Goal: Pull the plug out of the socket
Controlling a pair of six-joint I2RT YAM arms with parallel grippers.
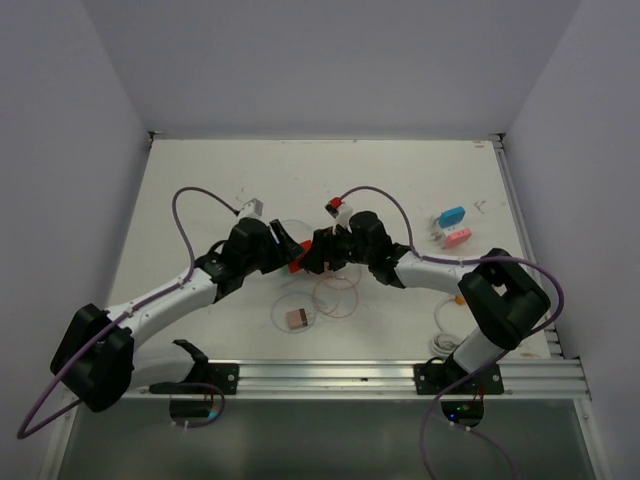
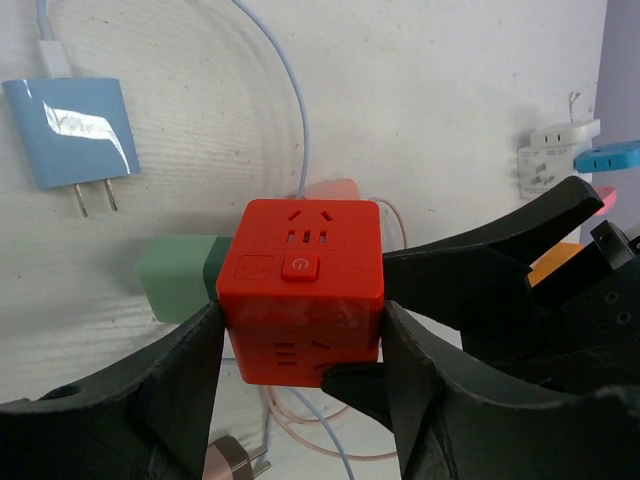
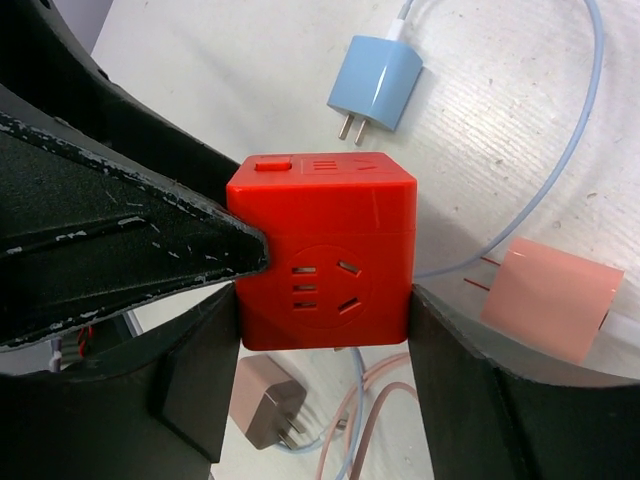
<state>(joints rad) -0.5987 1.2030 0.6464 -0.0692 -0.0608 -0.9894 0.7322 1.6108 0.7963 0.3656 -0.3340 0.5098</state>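
Observation:
The socket is a red cube (image 2: 305,295) with a power button on top, held off the table between both arms (image 1: 296,264). A green plug (image 2: 175,278) sits against its left side in the left wrist view and looks plugged in; it is hidden in the right wrist view. My left gripper (image 2: 305,350) is shut on the cube's two sides. My right gripper (image 3: 325,330) is opening to let go of the cube (image 3: 325,260), its fingers (image 3: 455,390) flanking it. The two grippers meet at the table's middle (image 1: 305,252).
A blue charger (image 2: 70,130) and a pink plug (image 3: 550,300) lie on the table under the cube. A brown charger (image 3: 265,400) lies nearer the arms among looped pink cables (image 1: 335,295). Blue (image 1: 452,216) and pink (image 1: 457,237) plugs lie at the right.

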